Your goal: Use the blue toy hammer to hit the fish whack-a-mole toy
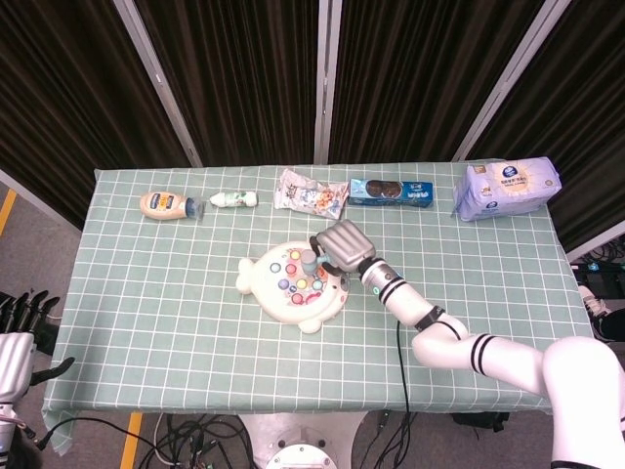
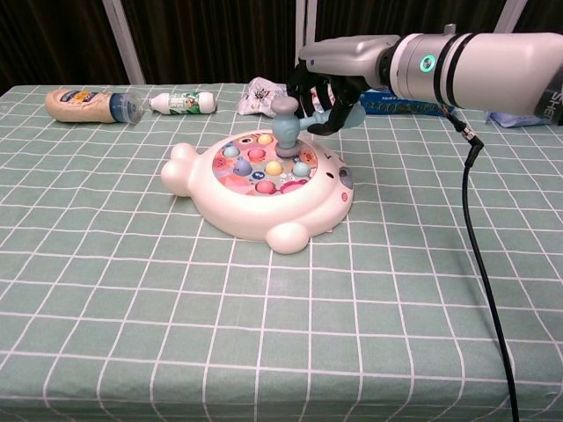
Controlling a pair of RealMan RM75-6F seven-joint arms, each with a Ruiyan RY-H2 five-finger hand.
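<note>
Presently the right robot hand [image 2: 327,88] grips the blue toy hammer [image 2: 288,119], its head poised directly above the fish whack-a-mole toy [image 2: 259,183], handle running rightward.

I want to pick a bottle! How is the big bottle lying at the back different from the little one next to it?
The big bottle is tan and fat; the little bottle is white, green and thin. The big bottle's cap looks clear, while the little bottle's cap looks white. Both lie on their sides.
</note>
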